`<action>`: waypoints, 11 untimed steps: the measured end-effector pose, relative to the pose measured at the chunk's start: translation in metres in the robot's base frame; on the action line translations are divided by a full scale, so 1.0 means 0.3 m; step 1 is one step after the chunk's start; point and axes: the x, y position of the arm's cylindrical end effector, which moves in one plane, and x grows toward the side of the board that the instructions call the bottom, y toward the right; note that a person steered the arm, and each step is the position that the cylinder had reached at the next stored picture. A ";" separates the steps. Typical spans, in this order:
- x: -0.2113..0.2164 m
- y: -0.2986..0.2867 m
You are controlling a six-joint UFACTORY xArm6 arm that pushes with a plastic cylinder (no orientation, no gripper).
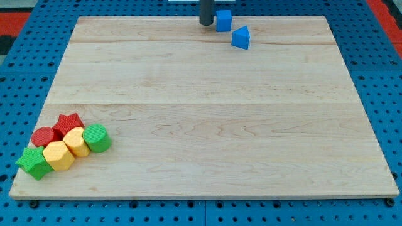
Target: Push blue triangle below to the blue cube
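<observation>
The blue cube (223, 20) sits near the view's top edge of the wooden board (207, 138), a little right of centre. The blue triangle (240, 37) lies just below and to the right of the cube, close to it. My tip (206, 23) stands right beside the cube's left side, at the board's top edge. It is to the upper left of the triangle, with the cube between them.
A cluster of blocks sits at the view's bottom left: a red star (68, 122), a red cylinder (44, 136), a green cylinder (97, 138), a yellow block (76, 142), a yellow hexagon (59, 156) and a green star (34, 162).
</observation>
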 end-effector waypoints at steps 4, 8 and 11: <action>0.061 0.379; 0.139 0.367; 0.310 0.158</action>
